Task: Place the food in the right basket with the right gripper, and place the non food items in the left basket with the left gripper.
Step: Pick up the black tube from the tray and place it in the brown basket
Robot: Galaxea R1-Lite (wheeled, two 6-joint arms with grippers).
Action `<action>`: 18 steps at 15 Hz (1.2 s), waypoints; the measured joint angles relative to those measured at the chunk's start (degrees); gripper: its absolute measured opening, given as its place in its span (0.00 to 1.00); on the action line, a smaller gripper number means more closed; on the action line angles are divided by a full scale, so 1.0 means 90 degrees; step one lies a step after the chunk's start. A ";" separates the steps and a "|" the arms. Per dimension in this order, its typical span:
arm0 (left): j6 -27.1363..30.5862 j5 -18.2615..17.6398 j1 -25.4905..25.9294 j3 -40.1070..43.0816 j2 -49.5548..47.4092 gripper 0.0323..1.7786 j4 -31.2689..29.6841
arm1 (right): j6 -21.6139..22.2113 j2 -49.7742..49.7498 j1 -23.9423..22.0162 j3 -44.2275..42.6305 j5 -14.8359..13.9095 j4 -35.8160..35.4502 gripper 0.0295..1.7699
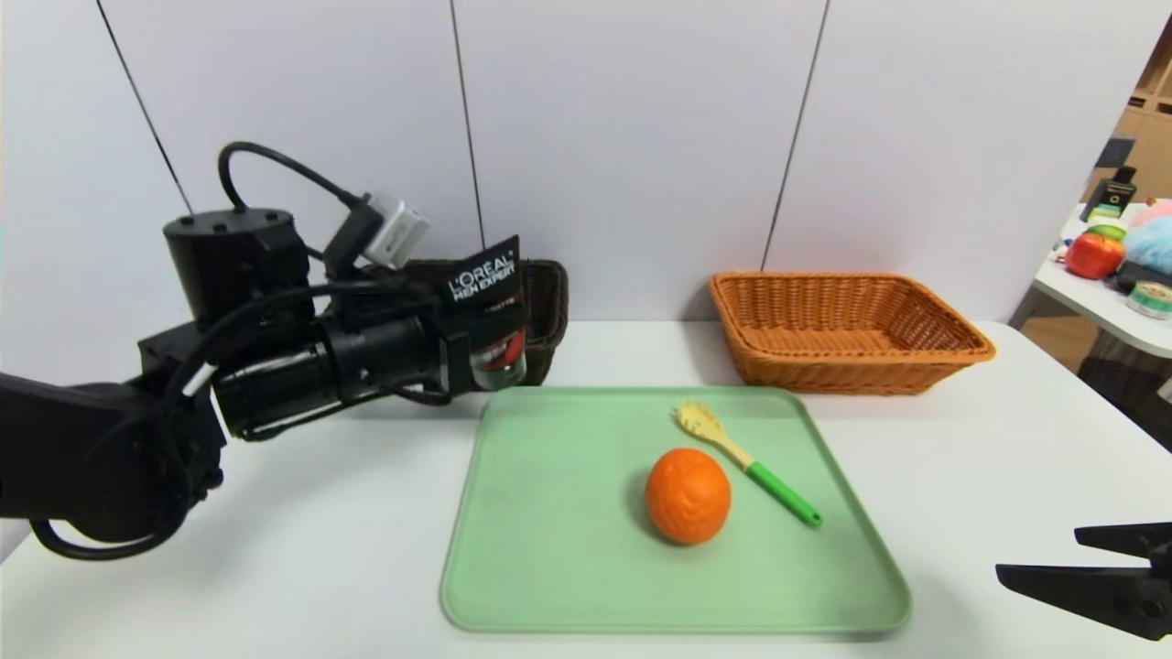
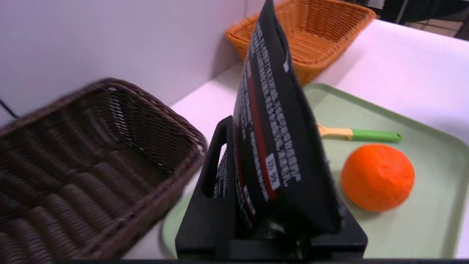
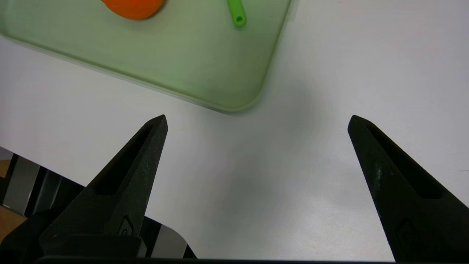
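Left gripper (image 2: pixel 271 183) clamped on the black L'OREAL MEN EXPERT tube (image 1: pixel 487 279) — its fingers press the tube from both sides, and the tube stands up between them, tilted. It hangs at the left of the scene, above the far left edge of the green tray (image 1: pixel 568 549) and in front of the dark brown basket (image 1: pixel 547 311). The left arm (image 1: pixel 275 357), black with cables looping over it, reaches in from the left edge, a small silver-white box (image 1: pixel 396 233) on top.

The dark brown basket stands on the white table (image 1: pixel 275 567) at the far left, near the white wall panels (image 1: pixel 632 137) and partly hidden by the gripper and tube. Its inside shows ribbed weave in the left wrist view.

Next to the right comes the green tray, in the middle of the table. On its right half rests the orange fruit (image 1: pixel 688 496), and just beside it, a little farther off, lies the utensil (image 1: pixel 746 462) — yellow head toward the far left, green handle toward the near right.

Beyond the tray, at the far right, stands the orange-tan basket (image 1: pixel 851 366), with bare woven floor showing.

Right gripper (image 3: pixel 258 123) is parked over the table at the near right, beside the tray's near right corner, its fingers wide apart with nothing between them.
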 joint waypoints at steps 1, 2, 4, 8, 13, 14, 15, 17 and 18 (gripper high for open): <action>0.0003 0.0003 0.0180 -0.0349 -0.0018 0.20 0.0364 | -0.0003 0.0000 0.0000 0.0007 -0.0005 -0.0003 0.96; 0.0012 0.0003 0.0406 -0.0704 0.0031 0.20 0.0729 | -0.0003 0.0000 0.0000 0.0016 -0.0009 0.0000 0.96; 0.0039 0.0000 0.0799 -0.1271 0.0318 0.20 0.1062 | -0.0003 0.0000 0.0000 0.0028 -0.0009 -0.0004 0.96; 0.0089 -0.0007 0.1271 -0.2128 0.1112 0.20 0.1139 | -0.0003 0.0020 -0.0003 0.0028 -0.0027 -0.0009 0.96; 0.0150 -0.0009 0.1504 -0.2861 0.2089 0.20 0.1100 | -0.0003 0.0020 -0.0003 0.0180 -0.0028 -0.0012 0.96; 0.0153 -0.0009 0.1528 -0.3038 0.2292 0.20 0.1093 | 0.0003 0.0015 -0.0003 0.0194 -0.0028 -0.0012 0.96; 0.0153 -0.0009 0.1550 -0.3206 0.2475 0.20 0.1081 | 0.0008 0.0012 -0.0003 0.0202 -0.0028 -0.0009 0.96; 0.0153 -0.0009 0.1601 -0.3514 0.2836 0.20 0.1090 | 0.0008 0.0015 -0.0003 0.0233 -0.0016 -0.0014 0.96; 0.0153 -0.0009 0.1613 -0.3676 0.3016 0.20 0.1108 | 0.0008 0.0020 -0.0003 0.0255 -0.0012 -0.0019 0.96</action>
